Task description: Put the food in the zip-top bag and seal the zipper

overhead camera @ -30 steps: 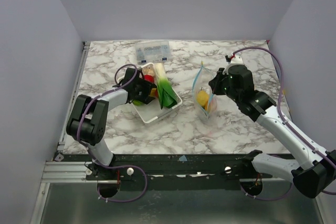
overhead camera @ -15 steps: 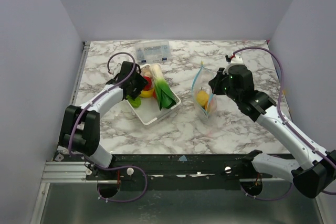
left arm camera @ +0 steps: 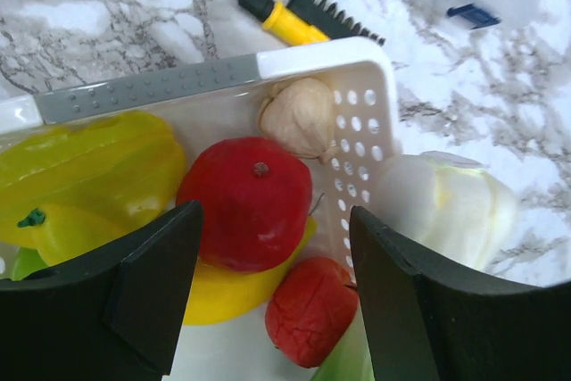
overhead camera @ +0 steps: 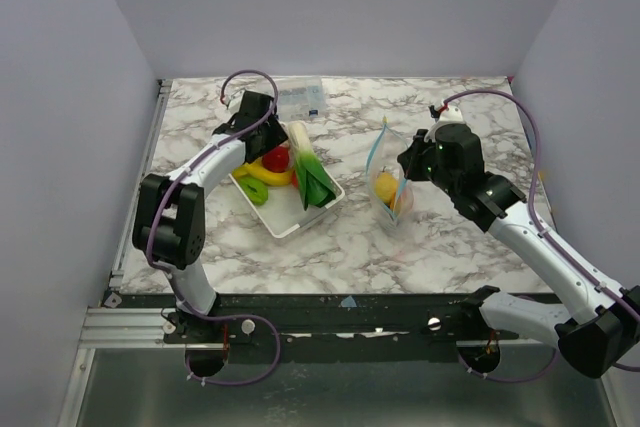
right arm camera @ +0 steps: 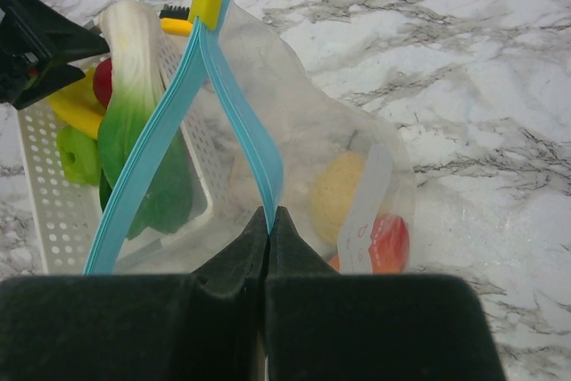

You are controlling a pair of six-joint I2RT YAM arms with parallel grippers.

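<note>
The left gripper [left arm camera: 275,216] has swung from the tray's left side to its far end and has spread wider. Its fingers are apart and empty, above a red fruit [left arm camera: 245,202] in the white tray [left arm camera: 312,55]. The right gripper [right arm camera: 268,216] stays pinched together on the zipper [right arm camera: 248,122] of the zip-top bag [overhead camera: 392,197], held upright on the marble table [overhead camera: 330,257] right of the tray, between pale lilac walls [overhead camera: 60,97]. The bag holds a lemon [right arm camera: 339,194] and a red piece [right arm camera: 390,243]. In the wrist views, the bag's base is hidden behind the right fingers — the tray's near part is cut off by the left ones.
</note>
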